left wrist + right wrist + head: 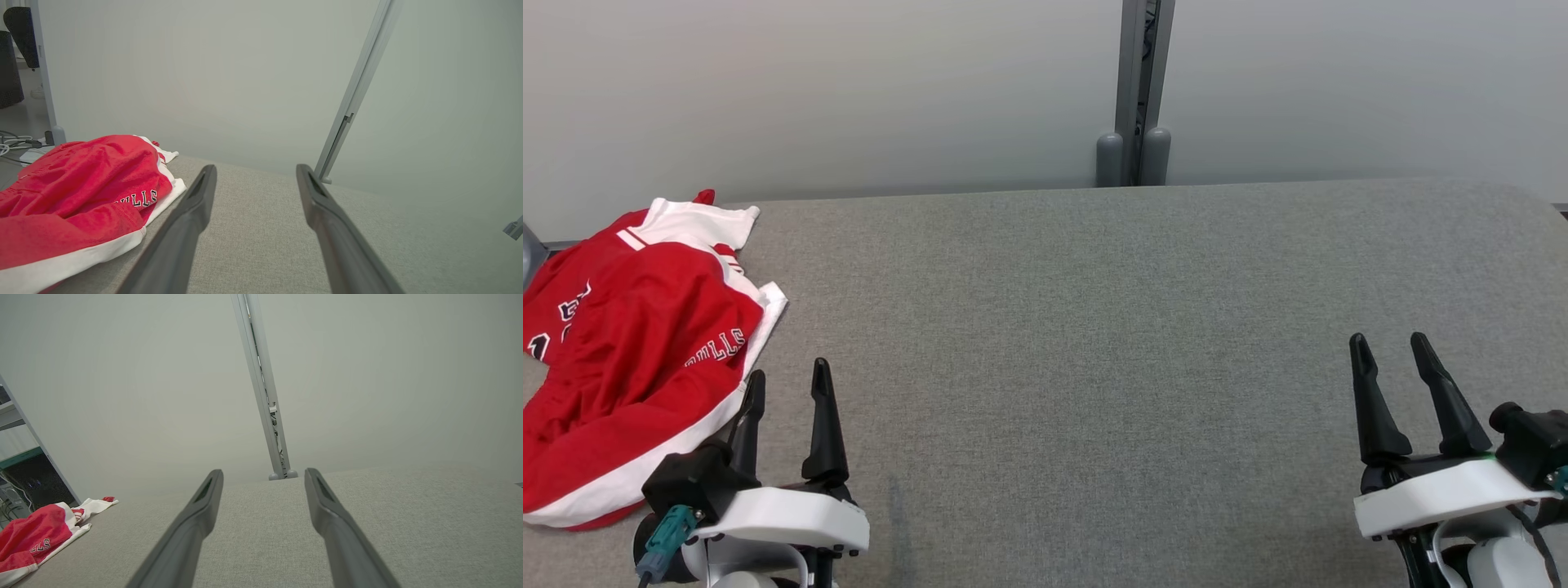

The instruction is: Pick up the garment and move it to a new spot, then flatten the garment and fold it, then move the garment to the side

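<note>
The garment point(637, 343) is a red sports jersey with white trim and black-and-white lettering, lying crumpled at the far left of the grey fabric surface point(1094, 327). The left wrist view has the garment point(81, 192) at its lower left, and the right wrist view has the garment point(36, 535) far off at the lower left. My left gripper point(789, 372) is open and empty at the lower left, just beside the garment's right edge. At the lower right my right gripper point(1387, 339) stands open with nothing between its fingers, far from the garment.
A pale partition wall runs behind the surface, with a grey metal post point(1135, 90) at its middle. In the left wrist view cables point(16, 143) and a dark chair point(16, 36) lie beyond the surface's left end. Shelving point(16, 465) stands at the right wrist view's left.
</note>
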### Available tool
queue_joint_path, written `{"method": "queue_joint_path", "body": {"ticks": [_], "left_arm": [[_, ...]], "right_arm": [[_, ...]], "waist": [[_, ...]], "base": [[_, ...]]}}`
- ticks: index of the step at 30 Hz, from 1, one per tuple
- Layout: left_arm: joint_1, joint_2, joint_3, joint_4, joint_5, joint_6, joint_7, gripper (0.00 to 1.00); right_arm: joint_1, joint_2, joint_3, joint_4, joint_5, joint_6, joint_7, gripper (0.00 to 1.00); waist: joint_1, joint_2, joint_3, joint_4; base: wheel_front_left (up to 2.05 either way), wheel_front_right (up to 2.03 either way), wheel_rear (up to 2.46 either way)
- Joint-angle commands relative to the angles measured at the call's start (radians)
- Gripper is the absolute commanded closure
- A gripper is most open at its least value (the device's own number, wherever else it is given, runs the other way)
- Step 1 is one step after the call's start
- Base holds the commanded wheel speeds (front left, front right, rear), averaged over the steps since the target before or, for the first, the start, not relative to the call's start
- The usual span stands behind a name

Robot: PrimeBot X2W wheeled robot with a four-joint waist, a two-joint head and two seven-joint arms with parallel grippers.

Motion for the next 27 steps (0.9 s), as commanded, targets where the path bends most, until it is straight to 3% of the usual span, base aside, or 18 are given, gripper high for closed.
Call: {"method": "queue_joint_path", "body": {"ticks": [1, 27], "left_arm": [[-0.019, 0.006, -0.003, -0.01, 0.023, 0.003, -0.009, 0.0], [-0.02, 0.008, -0.029, -0.024, 0.173, 0.021, -0.057, 0.0]], "right_arm": [[-0.018, -0.01, 0.004, -0.012, -0.023, 0.002, -0.011, 0.0], [-0.027, -0.022, 0.031, -0.022, -0.19, 0.002, -0.059, 0.0]], "waist": [[0.0, 0.0, 0.001, 0.0], [0.0, 0.0, 0.009, 0.007]], "base": [[0.0, 0.0, 0.0], [0.0, 0.0, 0.0]]}}
